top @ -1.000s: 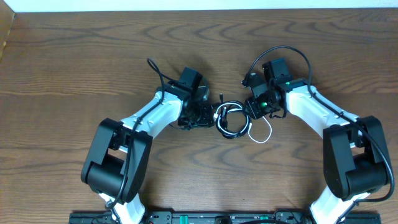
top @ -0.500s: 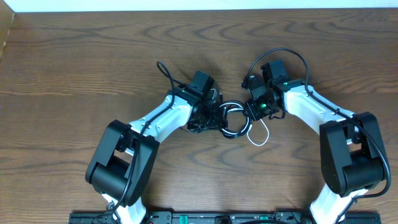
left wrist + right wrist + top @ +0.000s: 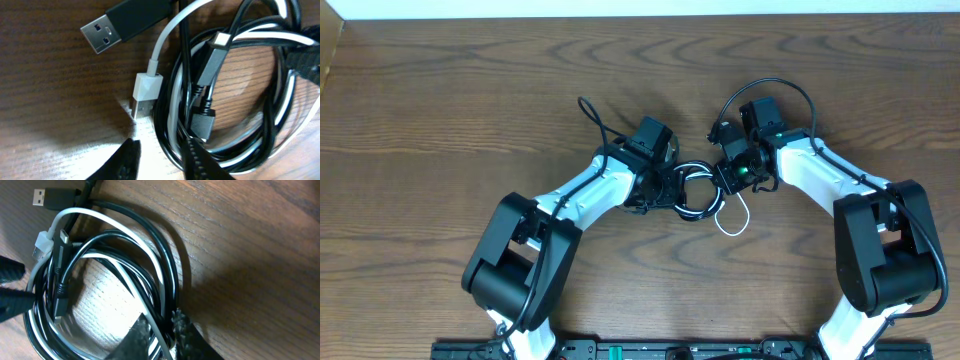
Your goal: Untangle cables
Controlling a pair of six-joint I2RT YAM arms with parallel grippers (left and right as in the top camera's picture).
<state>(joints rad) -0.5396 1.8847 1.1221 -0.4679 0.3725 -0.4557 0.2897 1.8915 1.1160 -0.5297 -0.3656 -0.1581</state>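
Right wrist: right end effector [image 3: 162,337] nearly closed around the cables [image 3: 172,270]; left end effector [image 3: 160,160] part-open at their loops' edge.

Cables [image 3: 172,280] vanish between right end effector [image 3: 161,330] tips, perhaps pinched.

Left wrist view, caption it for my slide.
Left gripper straddling strands of tangled black and white cables on a wooden table.

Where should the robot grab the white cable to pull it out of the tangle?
Probably its white plug. That stiff, blocky end lies flat at the coil's outer edge with bare table beside it; elsewhere the white cable threads among the loops of the black cable. Bring the left pincer in from that table side.
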